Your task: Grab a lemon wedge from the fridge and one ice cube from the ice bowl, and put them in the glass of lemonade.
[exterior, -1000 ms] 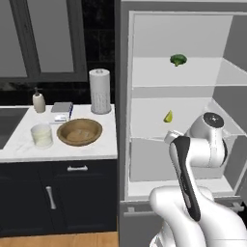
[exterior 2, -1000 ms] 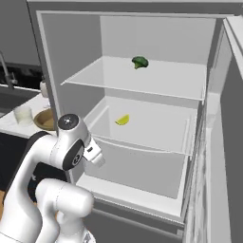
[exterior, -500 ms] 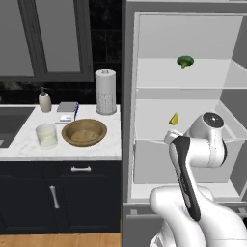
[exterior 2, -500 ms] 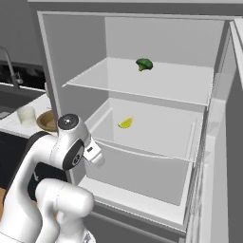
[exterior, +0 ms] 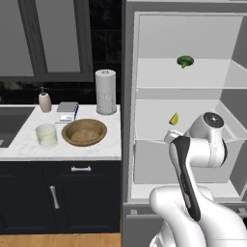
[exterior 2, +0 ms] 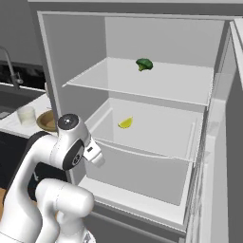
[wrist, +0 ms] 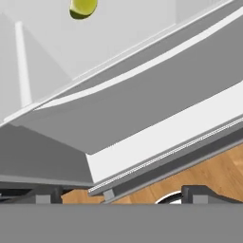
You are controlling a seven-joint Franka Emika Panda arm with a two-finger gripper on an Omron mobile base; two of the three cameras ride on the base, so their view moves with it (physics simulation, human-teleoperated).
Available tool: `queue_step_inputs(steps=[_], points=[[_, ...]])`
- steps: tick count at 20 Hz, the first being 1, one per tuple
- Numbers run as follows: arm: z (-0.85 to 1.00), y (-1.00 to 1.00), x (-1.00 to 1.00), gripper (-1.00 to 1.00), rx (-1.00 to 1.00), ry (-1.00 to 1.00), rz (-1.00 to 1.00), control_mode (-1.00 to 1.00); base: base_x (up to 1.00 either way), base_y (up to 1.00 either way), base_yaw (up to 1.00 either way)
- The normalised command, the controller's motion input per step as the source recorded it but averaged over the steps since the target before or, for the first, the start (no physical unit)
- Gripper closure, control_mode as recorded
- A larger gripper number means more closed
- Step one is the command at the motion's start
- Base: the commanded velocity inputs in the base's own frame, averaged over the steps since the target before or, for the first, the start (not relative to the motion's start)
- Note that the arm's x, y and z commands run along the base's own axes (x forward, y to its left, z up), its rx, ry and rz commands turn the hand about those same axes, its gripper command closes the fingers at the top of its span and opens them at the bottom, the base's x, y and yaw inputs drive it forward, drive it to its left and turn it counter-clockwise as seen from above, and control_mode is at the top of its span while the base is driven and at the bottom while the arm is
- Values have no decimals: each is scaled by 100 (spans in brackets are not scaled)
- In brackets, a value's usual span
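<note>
One lemon wedge (exterior: 174, 118) lies on the fridge (exterior 2: 156, 90) shelf — broccoli (exterior: 185, 61) above.

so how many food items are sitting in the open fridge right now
2. A broccoli floret sits on the upper shelf and the lemon wedge lies on the shelf below it, inside the fridge. The bin beneath could hide more.

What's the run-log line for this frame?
phase: reaching into open grey fridge | target: small yellow lemon wedge on lower shelf, untouched | end effector: open, empty, below shelf | clear glass of lemonade: on counter
</note>
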Motion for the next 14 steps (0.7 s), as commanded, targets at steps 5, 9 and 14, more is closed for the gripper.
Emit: queue_step_inputs(steps=[5, 9, 14], points=[[0, 0, 0, -100, -3, -15, 0, -100, 0, 0, 0], [0, 0, 6, -100, -12, -16, 0, -100, 0, 0, 0], [0, 0, 23, -100, -14, -12, 0, -100, 0, 0, 0]])
